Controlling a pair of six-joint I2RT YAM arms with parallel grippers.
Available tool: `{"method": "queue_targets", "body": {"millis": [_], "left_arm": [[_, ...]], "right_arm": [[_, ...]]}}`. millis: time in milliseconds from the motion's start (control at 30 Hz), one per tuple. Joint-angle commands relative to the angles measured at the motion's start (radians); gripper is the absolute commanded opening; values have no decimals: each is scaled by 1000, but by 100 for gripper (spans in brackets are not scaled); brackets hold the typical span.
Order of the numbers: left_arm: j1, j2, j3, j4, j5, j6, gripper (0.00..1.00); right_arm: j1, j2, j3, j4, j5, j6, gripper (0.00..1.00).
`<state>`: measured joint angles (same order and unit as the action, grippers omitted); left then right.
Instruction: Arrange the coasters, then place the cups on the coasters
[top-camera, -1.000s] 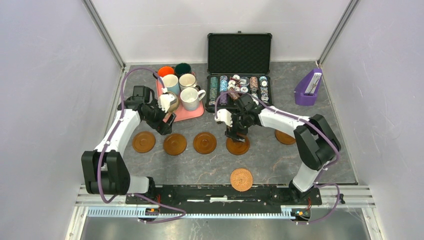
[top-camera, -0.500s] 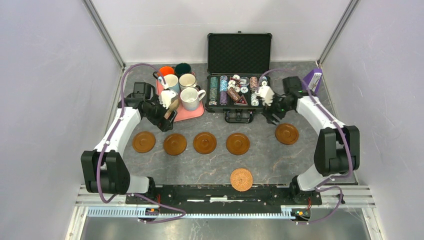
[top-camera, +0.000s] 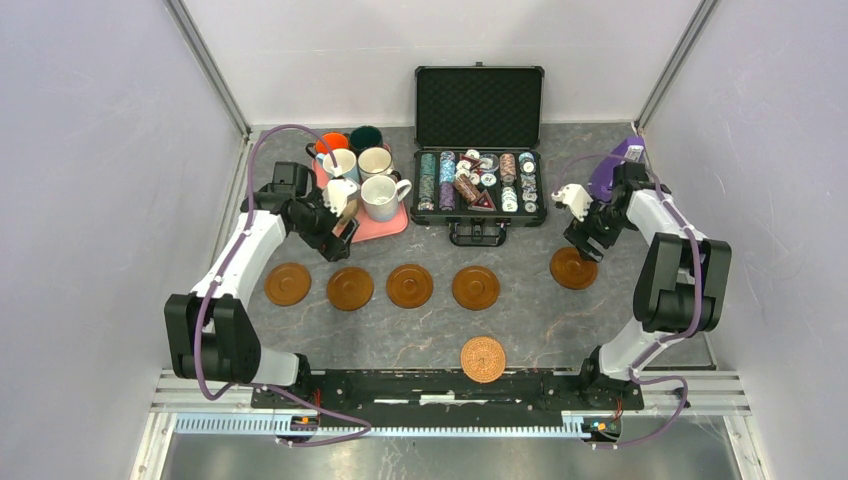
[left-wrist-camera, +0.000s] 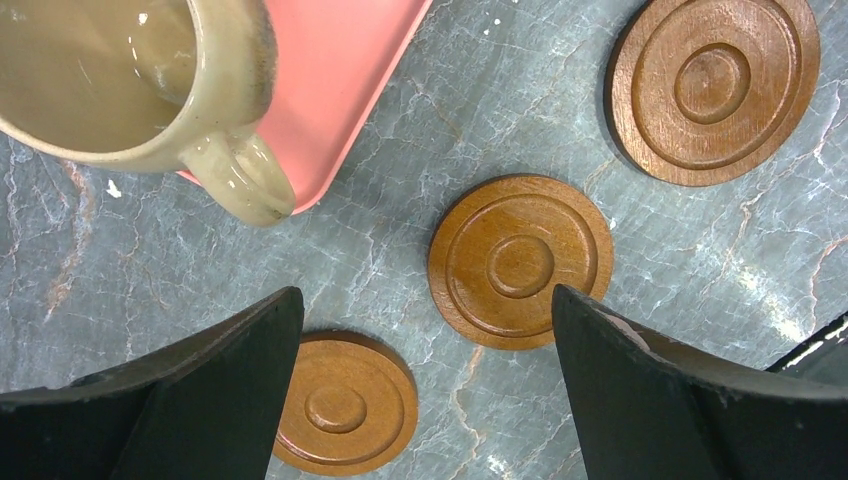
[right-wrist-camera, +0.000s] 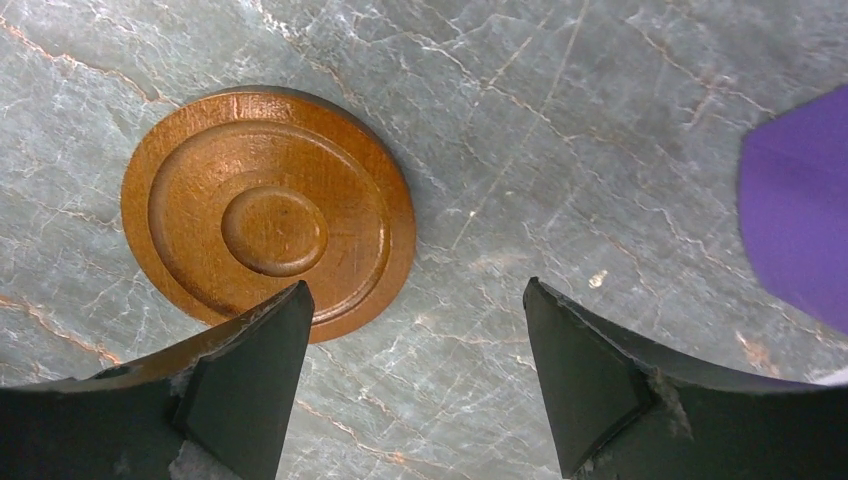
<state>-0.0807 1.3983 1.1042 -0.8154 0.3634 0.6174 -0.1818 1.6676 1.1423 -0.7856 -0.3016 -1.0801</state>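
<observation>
— What is different from a second ago?

— The right tool (right-wrist-camera: 415, 290) has left the fourth coaster (top-camera: 475, 287) lying in line and swung out to the right. It now hangs over the fifth brown coaster (right-wrist-camera: 268, 212), near the purple holder (right-wrist-camera: 800, 200). Its jaws stand apart with nothing between them.

— So four are lined up?

— Yes, four brown coasters (top-camera: 350, 288) run across the middle of the bench (top-camera: 540, 320), evenly spaced. The fifth lies to the right of them and a little further back. The woven coaster (top-camera: 483, 359) lies alone near the front edge. I judge the arranging unfinished, since those two need bringing into line.

— And the left side?

— The left tool (left-wrist-camera: 425, 300) has barely moved. Its jaws are wide apart and empty, and it sits just beside the tan mug (left-wrist-camera: 130, 80) at the corner of the pink tray (left-wrist-camera: 340, 70). The other cups (top-camera: 365, 175) stand on that tray, and none is on a coaster yet.
</observation>
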Motion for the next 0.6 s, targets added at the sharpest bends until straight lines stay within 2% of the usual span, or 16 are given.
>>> {"method": "queue_targets", "body": {"millis": [0, 200, 567], "left_arm": [[-8, 5, 42, 16, -9, -42, 100], [-11, 3, 40, 16, -15, -46, 100], [-18, 0, 40, 16, -29, -48, 100]], "right_arm": [[1, 30, 20, -19, -17, -47, 86], [3, 66, -2, 4, -28, -32, 87], [35, 56, -117, 58, -37, -14, 81]]}}
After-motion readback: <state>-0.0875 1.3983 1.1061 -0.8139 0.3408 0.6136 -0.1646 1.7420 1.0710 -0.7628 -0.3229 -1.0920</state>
